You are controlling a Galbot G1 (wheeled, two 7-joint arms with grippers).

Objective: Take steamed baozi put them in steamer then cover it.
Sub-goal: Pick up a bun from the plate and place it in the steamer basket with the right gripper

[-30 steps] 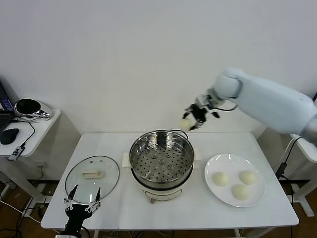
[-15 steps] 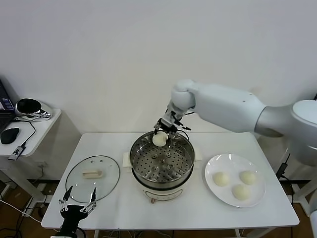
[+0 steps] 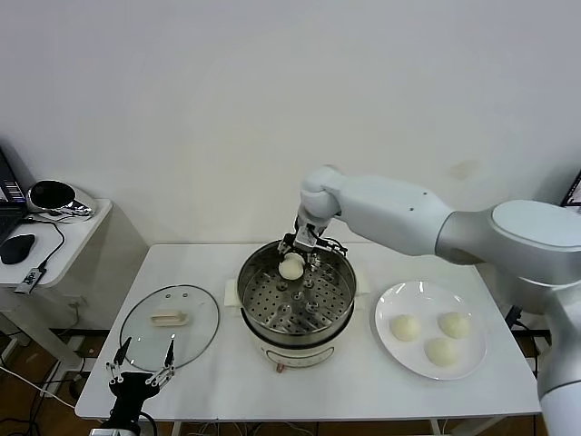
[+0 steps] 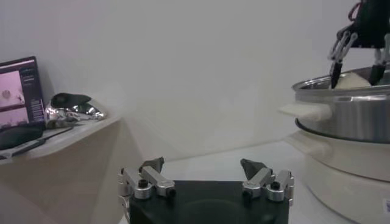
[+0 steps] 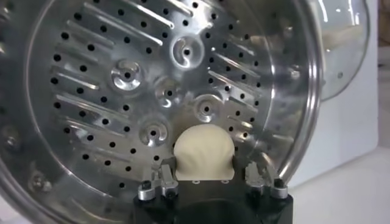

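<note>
The steamer [image 3: 296, 300] stands at the centre of the table [image 3: 218, 377], with the cover [image 3: 170, 326] lying flat on the table to its left and a plate [image 3: 392, 353] holding three steamed baozi [image 3: 404, 327] to its right. The right gripper [image 3: 299, 253] reaches in over the steamer's far rim, a fourth bun [image 3: 291, 266] between its fingers above the perforated tray [image 5: 122, 97]. The left gripper [image 3: 141, 372] sits at the table's near left edge, in front of the cover, and a side desk [image 3: 54, 238] stands further left.
</note>
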